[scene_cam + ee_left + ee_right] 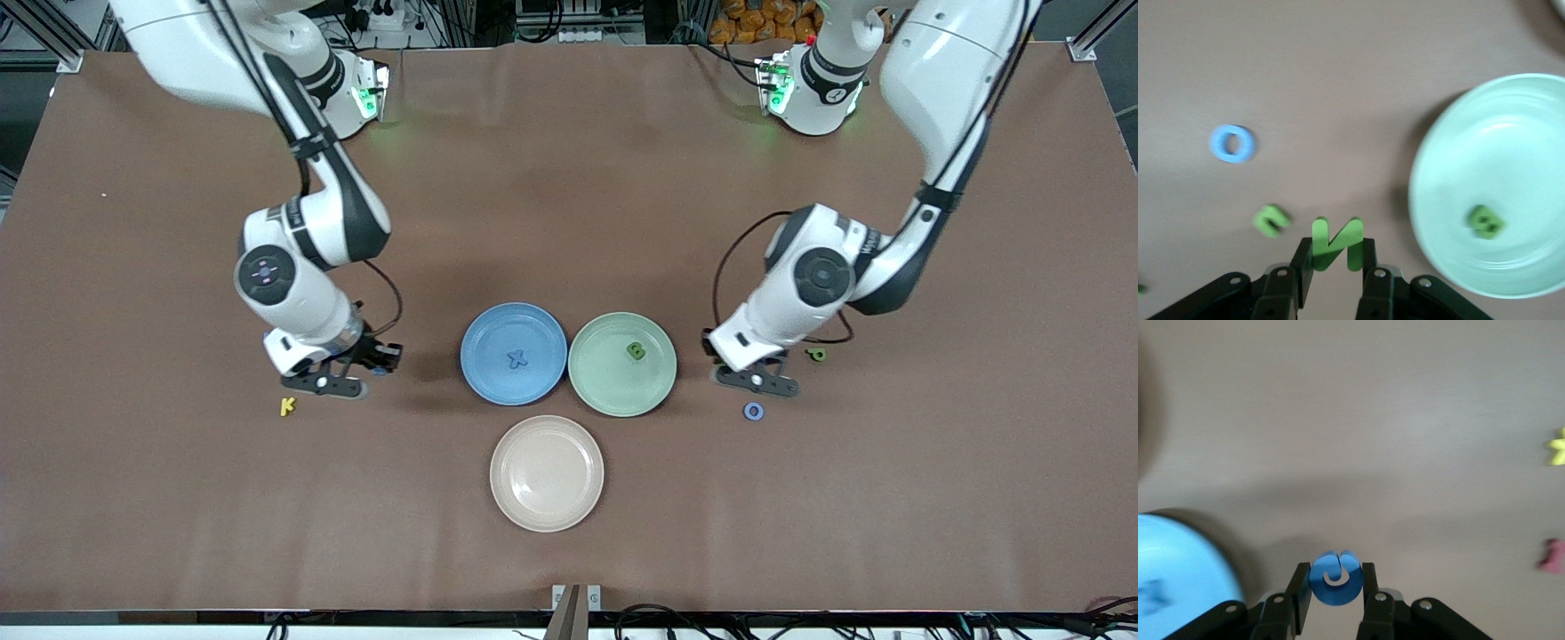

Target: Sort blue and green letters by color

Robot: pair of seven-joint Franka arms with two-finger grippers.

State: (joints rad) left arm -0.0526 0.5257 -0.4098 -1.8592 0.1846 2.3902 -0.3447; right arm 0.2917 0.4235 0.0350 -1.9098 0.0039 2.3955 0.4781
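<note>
The left gripper has its fingers clamped on a green N, which stands upright between them, over the bare surface beside the green plate, toward the left arm's end. In the left wrist view a second green letter lies on the surface just beside those fingers, and a blue O lies a little farther out from the fingertips; in the front view the O sits just below the gripper, nearer the front camera. Inside the green plate, well apart from the fingers, lies a green B. The right gripper has its fingers closed on a small curled blue letter, held over the surface beside the blue plate, toward the right arm's end. A blue X lies in the middle of that plate. A yellow K lies on the surface near the right gripper, nearer the front camera than it, and the right wrist view also shows a small pink-red letter close to the K, both well out from the fingertips. A beige plate lies nearest the front camera, between the two grippers and just touching neither of the other plates.
</note>
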